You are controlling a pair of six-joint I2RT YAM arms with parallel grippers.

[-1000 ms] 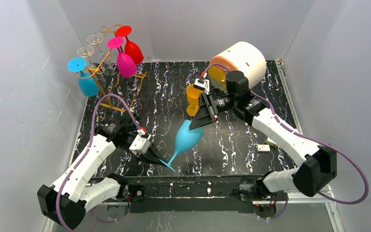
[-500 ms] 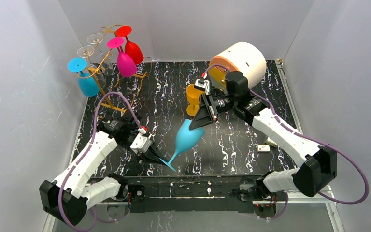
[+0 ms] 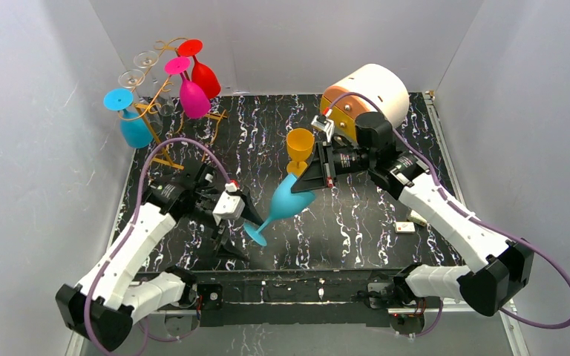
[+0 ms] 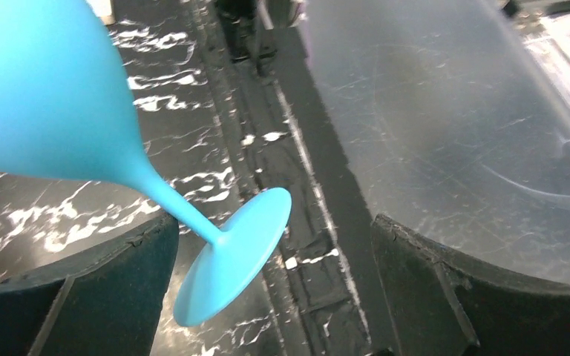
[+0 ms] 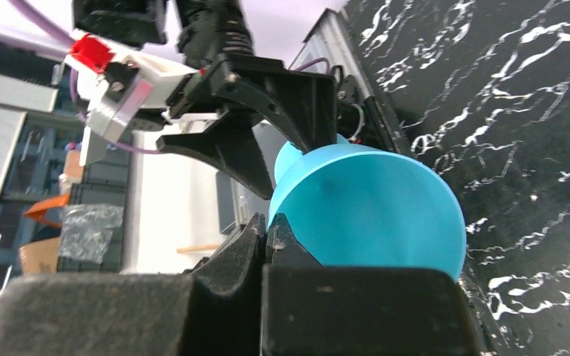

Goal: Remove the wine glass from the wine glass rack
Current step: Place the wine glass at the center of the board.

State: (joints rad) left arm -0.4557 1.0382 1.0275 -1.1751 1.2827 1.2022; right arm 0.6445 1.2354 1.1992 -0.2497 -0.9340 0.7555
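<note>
My right gripper [image 3: 304, 184] pinching the bowl rim of the light blue wine glass [image 3: 286, 202], tilted above mid-table, my left gripper [image 3: 242, 231] spread wide beside its foot, wine glass rack [image 3: 169, 160] far-left holding other glasses [image 3: 193, 96], orange cup [image 3: 299, 144] upright just behind, open tabletop [image 3: 356, 230] toward near edge.

You've got a black counter [image 3: 371, 215] with white marble veining. Wine glass [image 3: 286, 204]: solid turquoise. Wine glass rack [image 3: 171, 162]: gold-orange wire, carrying a turquoise glass [image 3: 130, 122], magenta glass [image 3: 191, 95], red glass [image 3: 204, 74] and clear glasses [image 3: 137, 74]. Cup [image 3: 299, 147] amber; drum [image 3: 375, 93] cream with an orange face. Left claw [image 3: 243, 236] and right claw [image 3: 308, 182] black.
</note>
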